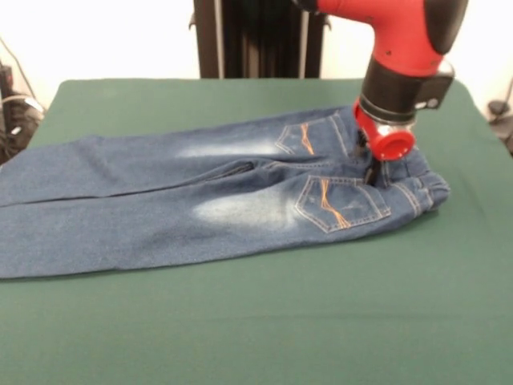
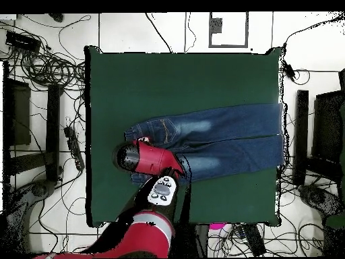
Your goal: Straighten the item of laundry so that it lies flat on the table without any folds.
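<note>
- Jeans (image 1: 216, 200): small blue denim pair lying lengthwise across the green table (image 1: 264, 329), back pockets up, legs running to the table's edge.
- Handling (a judgement): soft, light, limp cloth with some drag on the felt; best taken at the gathered elastic waistband (image 1: 421, 188) or a hem.
- Gripper (image 1: 372, 170): down at the waistband between the pockets, touching the denim; open.

Jeans (image 1: 200, 200) across the table (image 1: 264, 321), gripper (image 1: 373, 170) at their waistband
</note>
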Tool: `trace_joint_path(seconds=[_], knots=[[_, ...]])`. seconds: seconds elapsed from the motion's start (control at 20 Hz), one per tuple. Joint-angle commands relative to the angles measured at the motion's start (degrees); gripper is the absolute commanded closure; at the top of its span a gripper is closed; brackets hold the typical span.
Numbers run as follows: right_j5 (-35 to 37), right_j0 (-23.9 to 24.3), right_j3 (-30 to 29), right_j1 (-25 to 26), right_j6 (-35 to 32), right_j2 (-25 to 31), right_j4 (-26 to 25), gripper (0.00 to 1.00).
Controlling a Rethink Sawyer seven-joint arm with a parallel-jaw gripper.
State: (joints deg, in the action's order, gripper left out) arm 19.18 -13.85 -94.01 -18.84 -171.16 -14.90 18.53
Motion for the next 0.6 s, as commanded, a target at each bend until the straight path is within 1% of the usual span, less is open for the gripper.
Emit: trace_joint_path(seconds=[0.05, 0.1, 0.15, 0.25, 0.35, 0.45, 0.6], knots=[[8.51, -7.1, 2.11, 4.13, -8.05, 5.97, 2.59, 0.0], [8.1, -7.33, 2.13, 4.11, -7.88, 5.86, 2.59, 0.0], [8.69, -8.37, 2.86, 4.66, -8.05, 4.49, 2.26, 0.0], [11.26, -11.5, 5.01, 6.06, -10.52, 1.17, 2.69, 0.0], [13.02, -13.93, 6.42, 7.1, -13.25, -0.83, 3.79, 0.0], [12.29, -14.45, 6.05, 6.88, -13.85, -0.67, 4.93, 0.0], [11.62, -14.75, 5.45, 6.35, -12.98, -0.86, 5.37, 0.0]])
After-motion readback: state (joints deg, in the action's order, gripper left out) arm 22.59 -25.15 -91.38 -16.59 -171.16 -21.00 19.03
